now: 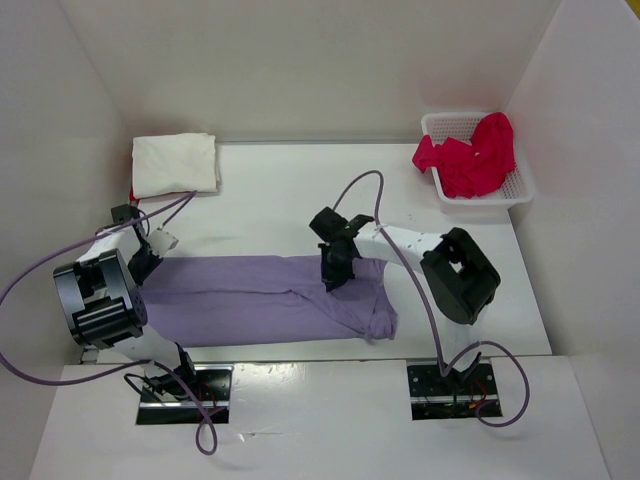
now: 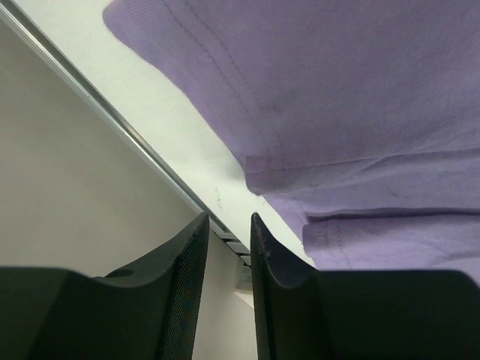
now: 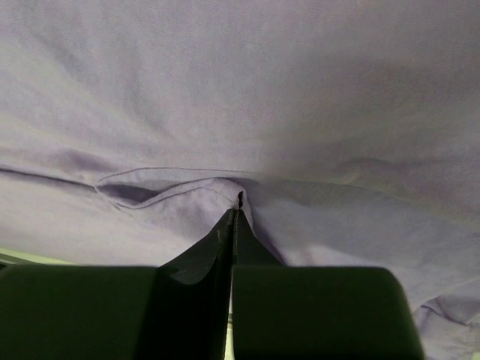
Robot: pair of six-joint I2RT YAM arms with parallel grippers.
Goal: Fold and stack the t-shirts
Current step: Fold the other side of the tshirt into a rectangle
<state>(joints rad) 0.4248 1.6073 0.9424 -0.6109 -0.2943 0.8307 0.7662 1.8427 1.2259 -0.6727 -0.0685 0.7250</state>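
Pinching soft lavender t-shirt (image 3: 300, 112), right gripper (image 3: 237, 206) fingers closed

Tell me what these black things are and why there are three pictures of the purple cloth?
The black things are two robot arms bolted to a white table. Each ends in two fingers that pinch, a bit like tongs.

One picture comes from a camera up above, looking down on everything. The other two come from little cameras on the robot's wrists, so they sit very close to the cloth.

On the table lies a purple t-shirt, spread out long. The right gripper has its fingers pressed together on a fold of the purple t-shirt. The left gripper has its fingers a little apart at the shirt's edge, holding nothing.

At the back left sits a folded off-white shirt. At the back right, a white basket holds a crumpled red shirt.
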